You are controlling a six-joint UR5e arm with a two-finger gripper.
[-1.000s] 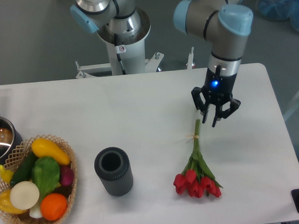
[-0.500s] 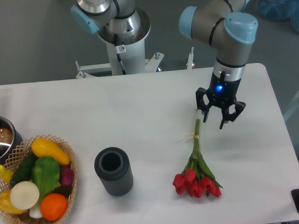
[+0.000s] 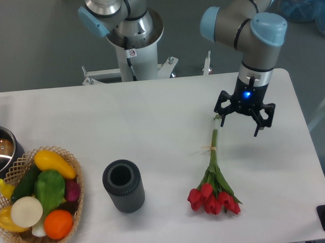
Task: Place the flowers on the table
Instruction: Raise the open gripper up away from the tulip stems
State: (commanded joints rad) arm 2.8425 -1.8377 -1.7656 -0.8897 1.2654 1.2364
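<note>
One bunch of flowers [image 3: 213, 178] lying flat on the table [image 3: 152, 122], red heads toward the near edge, stems running away toward the far right, tied with string about midway. Near left: wicker basket [image 3: 75, 210] of vegetables, overhanging the near-left edge. Just right of it, upright dark ribbed cylinder [image 3: 123, 186], well apart from the blooms, with bare white surface between. Left edge: metal pot [image 3: 0, 151], partly cut off by the frame. Farther back, right of centre: gripper [image 3: 243, 118] spread wide, holding nothing, hovering just beside the stem tips, one finger [image 3: 220, 113] close to them. Bare tabletop from flowers to the right edge. Beyond the far edge: arm pedestal [image 3: 133, 48].
</note>
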